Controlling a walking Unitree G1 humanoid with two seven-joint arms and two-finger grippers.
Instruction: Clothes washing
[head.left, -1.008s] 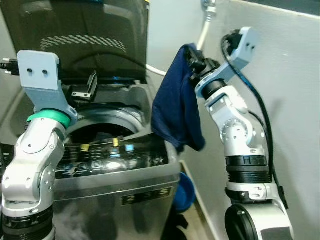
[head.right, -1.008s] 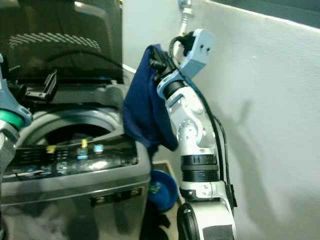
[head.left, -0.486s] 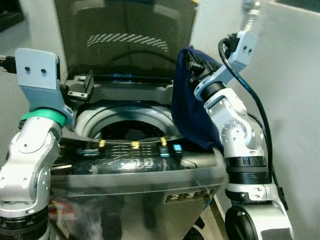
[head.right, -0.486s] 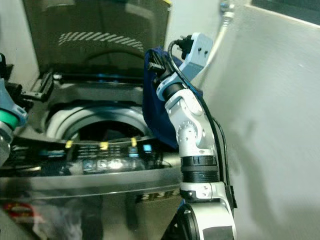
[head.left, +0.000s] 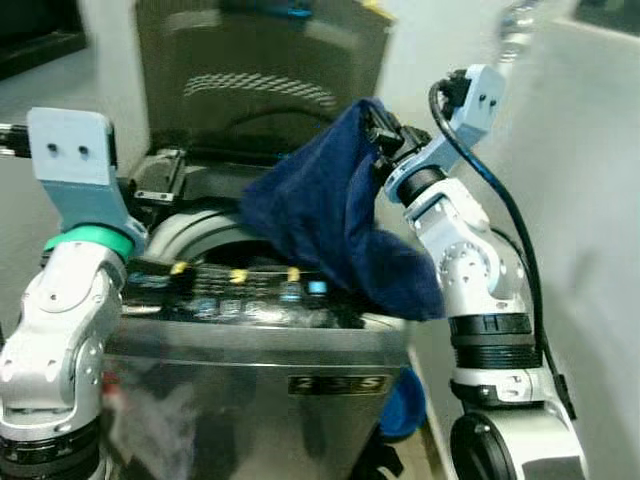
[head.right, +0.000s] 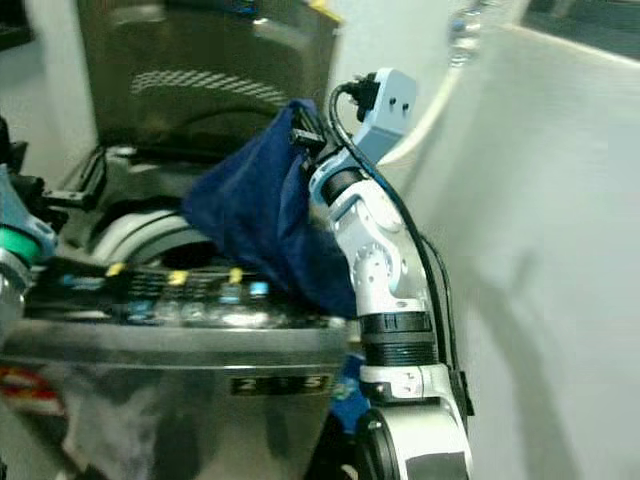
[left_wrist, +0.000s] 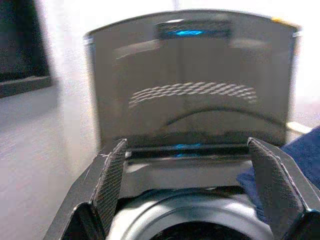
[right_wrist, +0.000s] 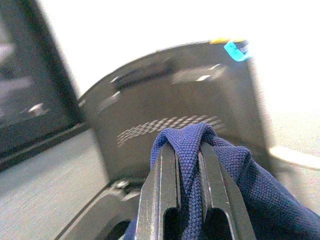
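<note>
Partway through: navy garment (head.left: 335, 220) pinched in right gripper (right_wrist: 186, 165), hanging over open washing machine (head.left: 260, 340) rim, not yet dropped in drum; left gripper (left_wrist: 192, 185) spread wide, empty.

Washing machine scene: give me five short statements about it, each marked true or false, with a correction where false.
1. The right gripper is shut on the navy blue garment. True.
2. The washing machine has its lid closed. False: the lid stands open and upright.
3. The garment lies fully inside the drum. False: it hangs from the right gripper, draped over the machine's right side and control panel.
4. The left gripper is open and holds nothing. True.
5. The garment is red. False: it is navy blue.
</note>
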